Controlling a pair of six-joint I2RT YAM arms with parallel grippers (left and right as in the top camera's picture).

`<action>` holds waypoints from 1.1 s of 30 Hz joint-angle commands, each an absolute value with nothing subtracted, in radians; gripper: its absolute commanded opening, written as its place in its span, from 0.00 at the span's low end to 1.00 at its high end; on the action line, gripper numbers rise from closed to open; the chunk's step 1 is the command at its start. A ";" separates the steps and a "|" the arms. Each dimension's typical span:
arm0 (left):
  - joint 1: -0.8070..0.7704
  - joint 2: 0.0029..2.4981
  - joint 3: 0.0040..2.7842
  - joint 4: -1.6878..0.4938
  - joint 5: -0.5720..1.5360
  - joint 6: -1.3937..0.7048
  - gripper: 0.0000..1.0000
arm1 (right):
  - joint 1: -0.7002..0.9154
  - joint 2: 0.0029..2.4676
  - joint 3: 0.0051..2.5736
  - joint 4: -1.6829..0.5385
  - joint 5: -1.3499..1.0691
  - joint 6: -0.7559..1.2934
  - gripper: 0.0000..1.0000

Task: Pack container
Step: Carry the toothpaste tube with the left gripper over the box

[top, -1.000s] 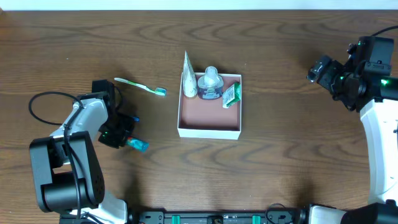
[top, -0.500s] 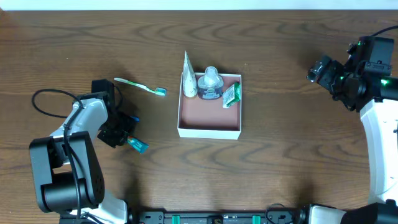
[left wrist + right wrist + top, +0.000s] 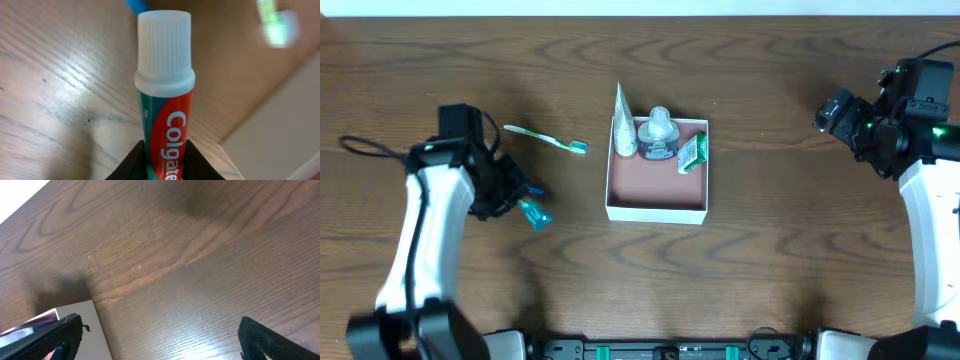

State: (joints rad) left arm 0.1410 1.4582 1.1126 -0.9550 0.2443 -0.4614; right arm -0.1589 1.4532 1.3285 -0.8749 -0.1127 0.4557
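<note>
my left gripper (image 3: 516, 202) pinches a red-and-teal colgate toothpaste tube with a white ribbed cap (image 3: 164, 75), well left of the shallow white-walled square container with a pink floor (image 3: 657, 212). my right gripper (image 3: 159, 325) is spread wide and holds nothing. three toiletries (image 3: 660, 135) are already packed; this tube and the green-and-white toothbrush (image 3: 545, 139) remain outside.

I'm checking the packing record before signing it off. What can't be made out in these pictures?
Left wrist: the toothpaste lower end, cut off by the bottom edge and covered by the left gripper.
Left wrist: the green blob at top right, too blurred to identify.
Overhead: labels on the bottle and packet, too small to read.
Right wrist: the container, only a corner showing, the rest cut off by the bottom edge.
</note>
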 commanded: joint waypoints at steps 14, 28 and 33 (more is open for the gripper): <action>-0.229 1.182 1.139 -0.800 0.189 -0.298 0.23 | -0.163 1.453 1.337 -0.876 -0.108 0.448 0.99; -0.483 1.243 1.134 -0.493 0.167 0.155 0.13 | -0.163 1.453 1.337 -0.876 -0.108 0.448 0.99; -0.531 1.299 1.135 -0.488 0.167 0.324 0.08 | -0.163 1.453 1.337 -0.876 -0.109 0.448 0.99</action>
State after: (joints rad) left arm -0.5087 1.2705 1.1225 -0.4923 0.1761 0.1596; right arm -0.1589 1.4532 1.3285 -0.8749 -0.1127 0.4557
